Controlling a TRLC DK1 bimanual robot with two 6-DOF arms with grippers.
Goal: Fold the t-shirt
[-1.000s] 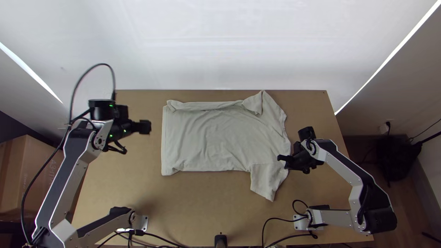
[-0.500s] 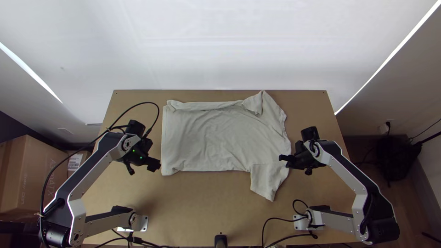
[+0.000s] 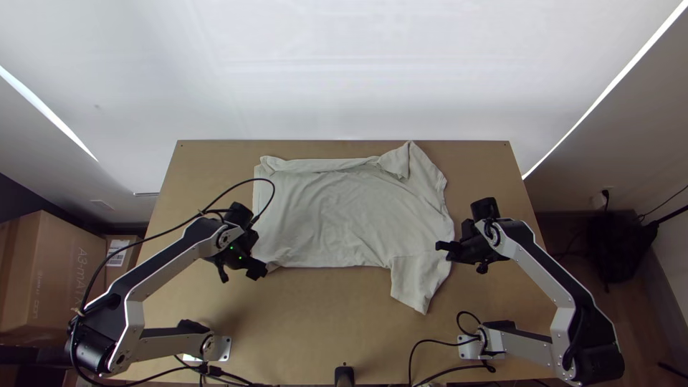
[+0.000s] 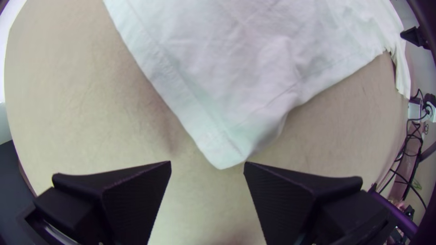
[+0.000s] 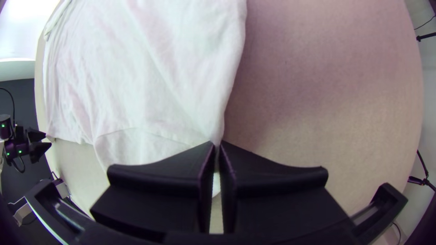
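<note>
L gripper (image 3: 256,270) moved nearer tee (image 3: 344,215), long axis L-R, hem (image 3: 264,204) L.

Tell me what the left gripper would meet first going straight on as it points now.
Probably the t-shirt's hem corner, framed by the left gripper's parted fingertips, or else the table beside it; depth is unclear.

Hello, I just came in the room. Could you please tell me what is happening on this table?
Two robot arms are at a t-shirt spread on the table, apparently to fold it. The right gripper is closed on its edge beside the sleeve. The left gripper is open at a hem corner, not gripping it. One long side looks turned over, but the sleeve still sticks out, so the folding is unfinished.
</note>
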